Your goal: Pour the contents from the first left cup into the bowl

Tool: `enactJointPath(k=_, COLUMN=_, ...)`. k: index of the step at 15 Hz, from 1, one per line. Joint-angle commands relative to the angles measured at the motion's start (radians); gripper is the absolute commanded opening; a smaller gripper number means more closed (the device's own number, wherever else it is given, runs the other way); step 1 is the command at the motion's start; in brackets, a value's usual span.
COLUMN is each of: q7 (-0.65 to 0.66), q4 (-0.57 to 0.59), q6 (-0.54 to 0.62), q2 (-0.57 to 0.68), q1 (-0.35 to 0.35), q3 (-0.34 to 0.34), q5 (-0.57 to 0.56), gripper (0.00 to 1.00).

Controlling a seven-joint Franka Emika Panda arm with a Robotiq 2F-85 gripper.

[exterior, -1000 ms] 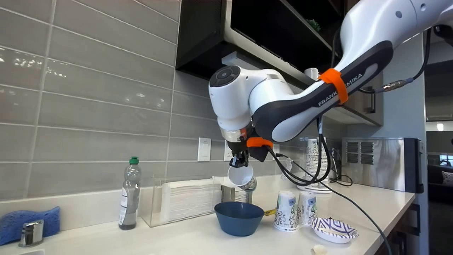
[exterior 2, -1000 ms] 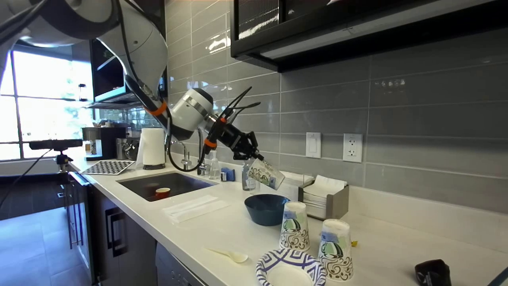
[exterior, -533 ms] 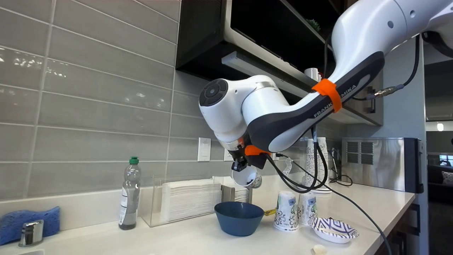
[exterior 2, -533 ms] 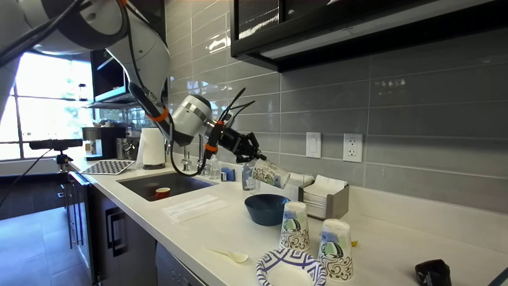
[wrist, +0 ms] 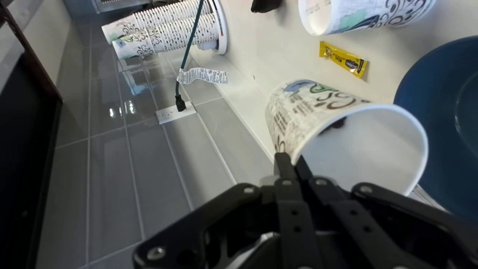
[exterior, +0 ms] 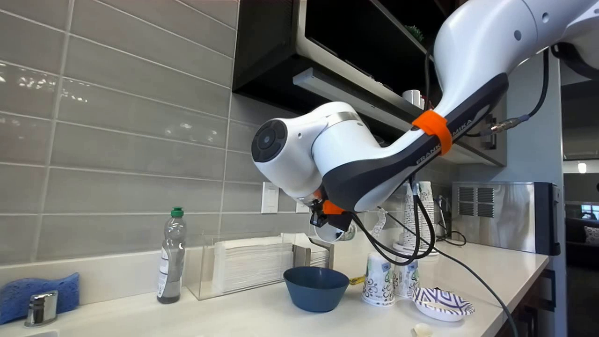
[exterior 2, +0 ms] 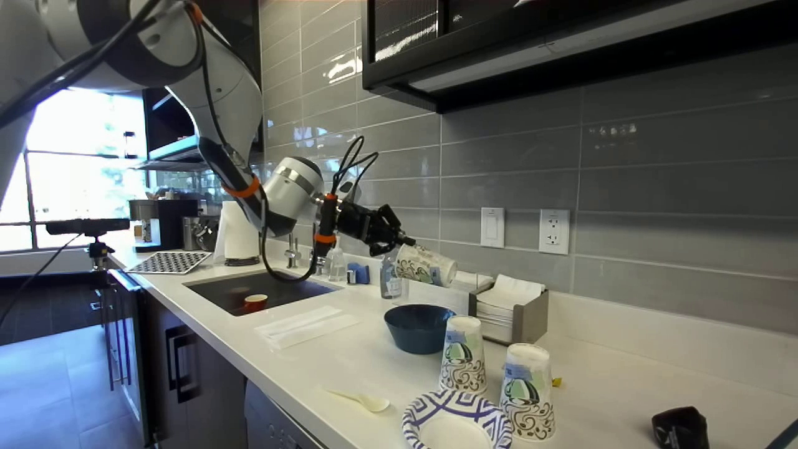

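In an exterior view the cup hangs just below the middle of the frame, tipped nearly onto its side, mouth turned left and base right. The gripper is drawn narrow, pinching the cup's wall at the rim near the centre of the wrist view. Inside the cup is something dark, too small to name. The bowl stands on the counter, below the cup in the frame in both exterior views; whether the mouth is straight over it I cannot tell. A packet lies at upper right of the wrist view. Two other cups stand right of the bowl, narrow ends up, with the dish beside them.
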State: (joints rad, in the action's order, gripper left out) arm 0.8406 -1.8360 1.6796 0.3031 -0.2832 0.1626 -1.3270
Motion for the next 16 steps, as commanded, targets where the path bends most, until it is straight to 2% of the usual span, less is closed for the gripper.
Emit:
enactJointPath(k=1, q7=0.048, q4=0.031, q6=-0.069, q2=0.046, q1=-0.016, q3=0.009, q5=-0.038, gripper=0.01)
enactJointPath(k=4, q7=0.066, q4=0.040, q6=-0.102, q2=0.070, q1=-0.023, q3=0.010, q5=-0.063, gripper=0.01)
enactJointPath(k=7, q7=0.091, q4=0.053, q6=-0.142, q2=0.097, q1=-0.035, q3=0.004, q5=-0.142, gripper=0.01)
enactJointPath(k=8, q7=0.069, q4=0.018, q6=-0.100, q2=0.062, q1=-0.010, q3=0.021, q5=-0.083, gripper=0.03)
enactJointPath(k=14, q7=0.079, q4=0.029, q6=-0.120, q2=0.079, q1=-0.013, q3=0.021, q5=-0.116, gripper=0.03)
enactJointPath(k=16, q7=0.064, q4=0.035, q6=-0.169, q2=0.096, q1=-0.028, q3=0.018, q5=-0.126, gripper=0.01)
